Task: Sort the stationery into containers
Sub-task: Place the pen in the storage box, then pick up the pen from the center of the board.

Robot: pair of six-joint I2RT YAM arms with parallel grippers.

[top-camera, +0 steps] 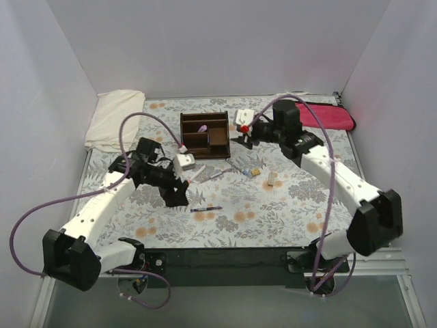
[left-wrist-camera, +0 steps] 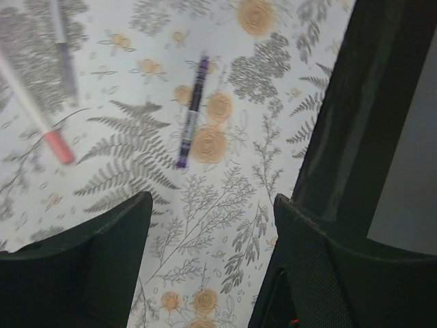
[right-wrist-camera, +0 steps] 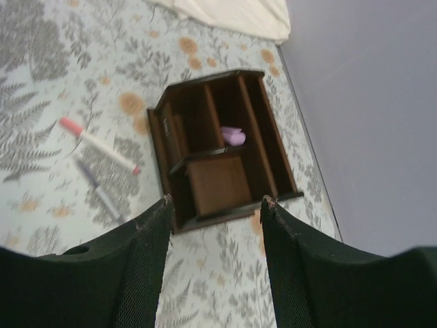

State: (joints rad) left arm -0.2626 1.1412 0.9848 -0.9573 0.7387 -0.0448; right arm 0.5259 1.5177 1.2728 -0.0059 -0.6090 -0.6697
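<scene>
The dark brown wooden organizer (top-camera: 205, 134) (right-wrist-camera: 222, 150) stands at the back middle, with a pink eraser (top-camera: 203, 128) (right-wrist-camera: 233, 136) in a rear compartment. My right gripper (top-camera: 244, 141) (right-wrist-camera: 215, 201) hangs open and empty just right of it. A dark purple pen (top-camera: 206, 208) (left-wrist-camera: 192, 113) lies near the front. My left gripper (top-camera: 176, 197) (left-wrist-camera: 213, 205) is open above the cloth just left of that pen, holding nothing. A white pen with a pink cap (top-camera: 198, 173) (left-wrist-camera: 34, 109) (right-wrist-camera: 99, 145) and a grey pen (top-camera: 217, 175) (left-wrist-camera: 65, 55) (right-wrist-camera: 99, 191) lie mid-table. Two tan blocks (top-camera: 272, 180) sit to the right.
A magenta folded cloth (top-camera: 328, 115) lies at the back right and a white folded cloth (top-camera: 116, 117) (right-wrist-camera: 232, 14) at the back left. White walls close in three sides. The table's dark front edge (left-wrist-camera: 362, 123) runs well in front of the left gripper.
</scene>
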